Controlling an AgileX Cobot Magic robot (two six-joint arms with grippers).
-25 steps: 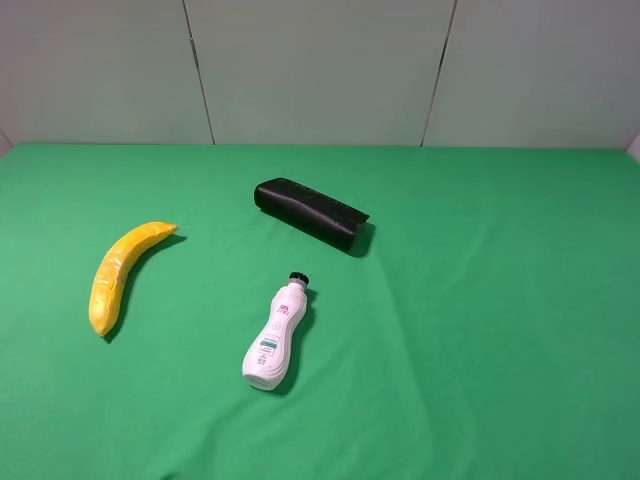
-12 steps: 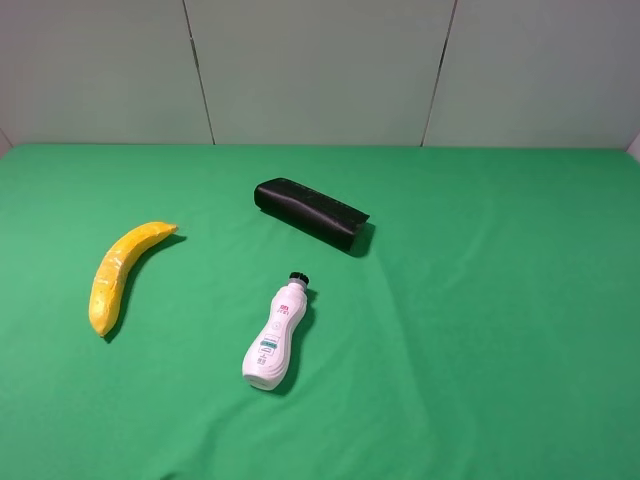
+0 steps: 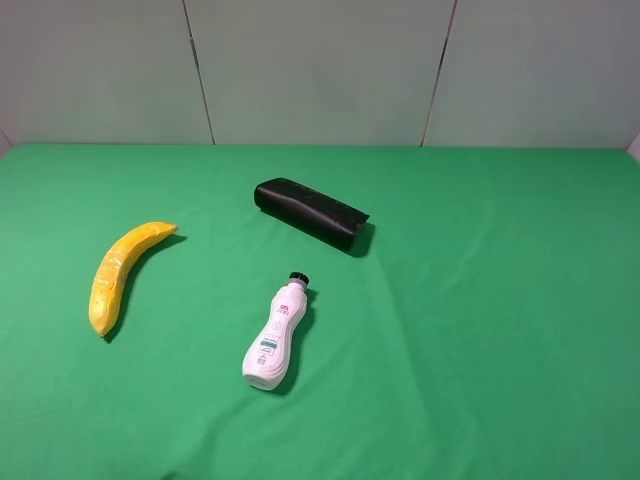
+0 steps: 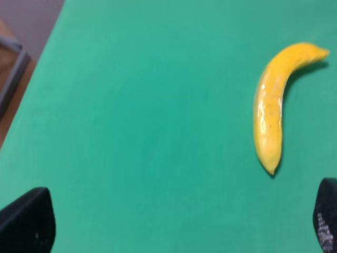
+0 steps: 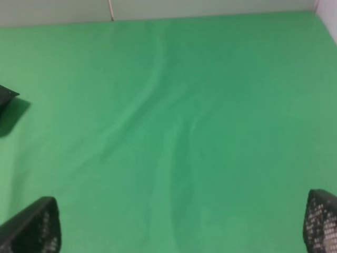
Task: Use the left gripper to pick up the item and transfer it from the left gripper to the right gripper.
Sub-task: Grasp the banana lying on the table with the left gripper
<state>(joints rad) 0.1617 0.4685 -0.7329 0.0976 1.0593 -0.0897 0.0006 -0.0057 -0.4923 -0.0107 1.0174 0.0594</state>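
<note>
- Curved yellow banana [image 3: 124, 276] with glossy skin, lying flat on the left part of the table in the high view; it touches nothing else
- Long axis runs diagonally: blunt end toward the near left, tapered tip toward the far right, roughly toward the long black case [image 3: 312, 214]; the inner side of the curve faces the white plastic bottle [image 3: 275, 335]
- Skin smooth with a pale sheen along its length; a thin shadow hugs its right side
- Left gripper [image 4: 176, 225]: the left wrist view shows two black fingertips at its edges, spread wide with only cloth between them; the banana [image 4: 273, 105] lies ahead and off to one side, apart from both fingers
- Right gripper [image 5: 177, 225]: black mesh-patterned fingertips, likewise spread wide over bare cloth; a corner of the black case [image 5: 6, 96] shows at the edge of its view
- Neither arm appears in the high view
- Bottle on its side near the table's middle, black cap toward the case, waisted body with a small printed label; well apart from the banana
- Case matte, rounded at one end, squared at the other, set at a diagonal behind the bottle
- Green cloth [image 3: 480, 300] covers the whole tabletop, with soft creases on the right half
- Pale grey wall panels [image 3: 320, 70] with thin dark seams stand behind the table
</note>
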